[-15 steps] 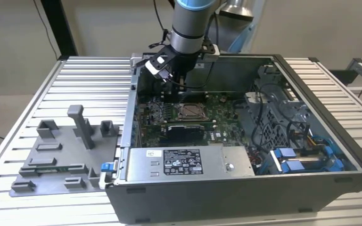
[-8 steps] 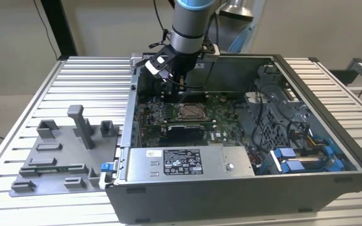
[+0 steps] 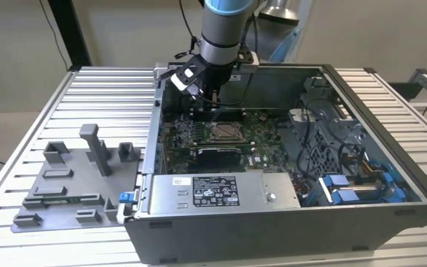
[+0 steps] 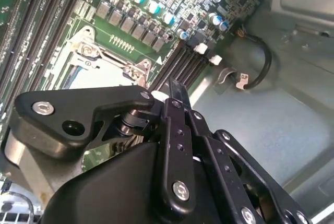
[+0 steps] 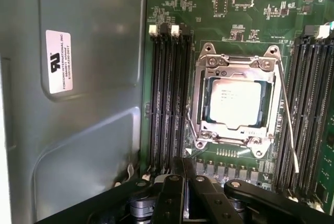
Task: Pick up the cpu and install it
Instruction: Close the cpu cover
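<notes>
Cpu [image 5: 239, 104]: lying in socket [image 5: 236, 63].
My pincer [image 5: 183, 167]: fingers together, empty, near memory slots [image 5: 167, 104].
Risk: skewed chip bending pins if I press.

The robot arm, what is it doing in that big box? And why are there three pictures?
That tall tube is a robot arm with a gripper, its grabbing hand, at the end. The big box is an opened computer case on a ribbed metal table. One picture comes from a camera standing off to the side. The other two come from cameras riding near the arm's wrist, looking past the gripper at the green circuit board. The pale shiny square is the cpu, the computer's brain chip. It lies in its socket, not in the gripper. A grey plastic holder rests on the table beside the case.
</notes>
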Motion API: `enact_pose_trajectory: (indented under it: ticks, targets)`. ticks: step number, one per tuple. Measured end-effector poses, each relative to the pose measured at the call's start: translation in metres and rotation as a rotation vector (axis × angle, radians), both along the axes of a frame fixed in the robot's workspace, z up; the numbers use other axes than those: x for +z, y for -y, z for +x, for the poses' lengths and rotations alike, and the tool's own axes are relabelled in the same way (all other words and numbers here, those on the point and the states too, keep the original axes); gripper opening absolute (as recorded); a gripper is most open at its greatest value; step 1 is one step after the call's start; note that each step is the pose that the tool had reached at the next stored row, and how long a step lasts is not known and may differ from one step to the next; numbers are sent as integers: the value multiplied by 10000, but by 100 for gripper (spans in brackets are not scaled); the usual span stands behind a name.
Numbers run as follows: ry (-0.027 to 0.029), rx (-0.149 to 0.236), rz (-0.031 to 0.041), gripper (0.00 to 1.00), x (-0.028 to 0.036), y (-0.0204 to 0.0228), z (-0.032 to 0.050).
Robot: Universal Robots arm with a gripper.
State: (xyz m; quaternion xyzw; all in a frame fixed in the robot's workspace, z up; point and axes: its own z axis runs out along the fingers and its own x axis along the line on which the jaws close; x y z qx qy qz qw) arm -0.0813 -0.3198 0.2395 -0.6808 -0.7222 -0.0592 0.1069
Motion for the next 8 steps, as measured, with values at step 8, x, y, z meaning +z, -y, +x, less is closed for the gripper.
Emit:
enact_pose_trajectory:
  ticks: [8]
  targets:
    - [572,12,4,0,1,10,-83]
